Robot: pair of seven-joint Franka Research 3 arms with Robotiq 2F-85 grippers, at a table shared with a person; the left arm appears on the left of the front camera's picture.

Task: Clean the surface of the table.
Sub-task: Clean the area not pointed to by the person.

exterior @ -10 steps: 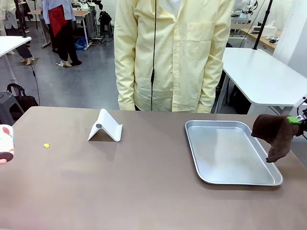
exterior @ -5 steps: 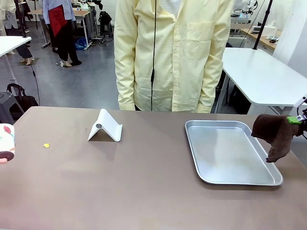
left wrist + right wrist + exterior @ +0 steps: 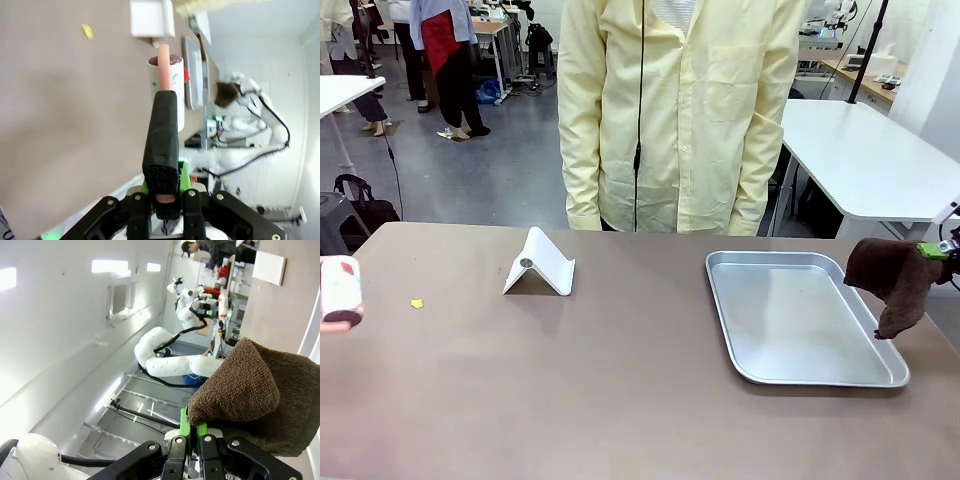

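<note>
**Counter cleaning, approach stage: both hands carried tools, neither yet on the counter (image 3: 620, 390).**

The left hand (image 3: 165, 196) was clamped on the black handle of a lint roller (image 3: 340, 290), held at the counter's nine o'clock edge and apparently off the surface. The right hand (image 3: 191, 427) was closed on a brown cloth (image 3: 892, 282) hanging at three o'clock, beside a metal tray (image 3: 790, 320). A yellow scrap (image 3: 417, 303) lay near nine o'clock, close to the roller, and a white stand (image 3: 540, 263) stood toward eleven. Cleaning appeared not yet begun. The next move probably called for lowering the roller flat and rolling it over the scrap, clear of the stand.
</note>
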